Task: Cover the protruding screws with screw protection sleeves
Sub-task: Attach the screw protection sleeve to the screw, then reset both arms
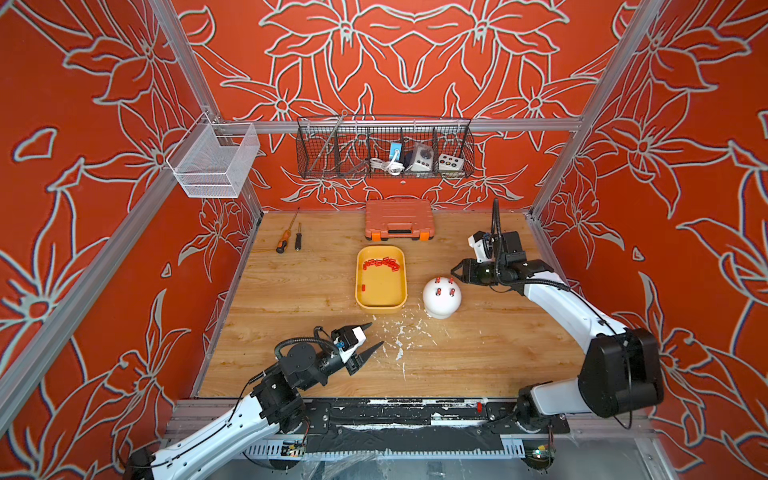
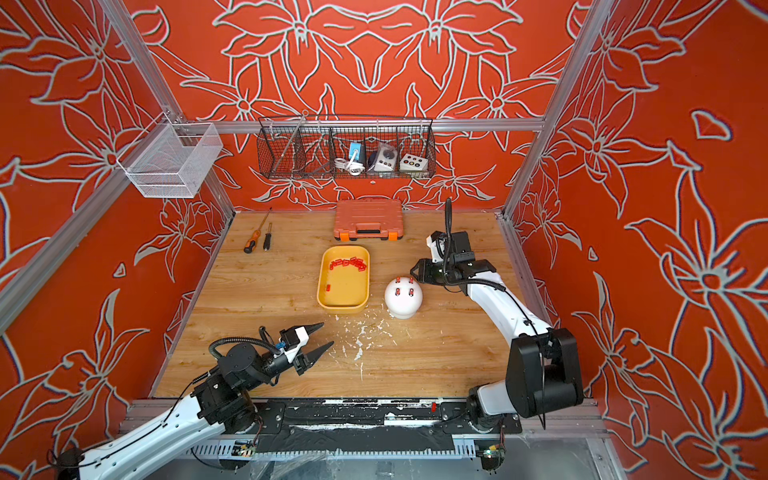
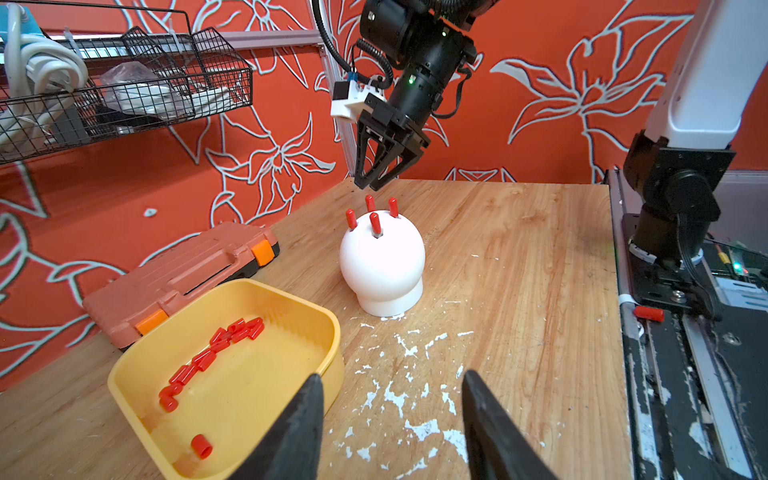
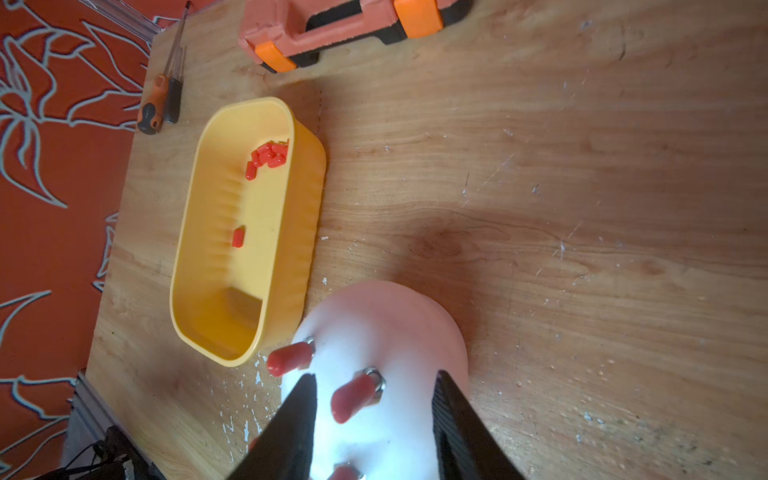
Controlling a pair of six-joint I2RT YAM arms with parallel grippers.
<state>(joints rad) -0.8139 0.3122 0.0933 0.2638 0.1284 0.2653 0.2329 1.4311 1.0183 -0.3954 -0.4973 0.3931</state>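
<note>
A white dome [image 1: 441, 301] [image 2: 403, 299] stands right of the yellow tray [image 1: 380, 308]. Each of the protruding screws on its top wears a red screw protection sleeve [image 3: 375, 222] [image 4: 353, 397]; only grey metal at the bases [image 4: 377, 380] shows. Several loose sleeves [image 1: 381, 264] [image 3: 216, 353] lie in the tray. My right gripper [image 1: 456, 274] [image 3: 370, 185] [image 4: 376, 376] hangs open just above the dome's far right side, with nothing between its fingers. Over the front of the table, clear of the tray, my left gripper [image 1: 376, 333] [image 3: 391, 374] is open and empty.
An orange tool case [image 1: 399, 219] sits at the back, two screwdrivers [image 1: 286, 239] at the back left. Wire baskets [image 1: 384, 151] [image 1: 214, 160] hang on the walls. White flecks [image 1: 399, 332] mark the wood. One stray red sleeve [image 3: 648, 313] lies on the front rail.
</note>
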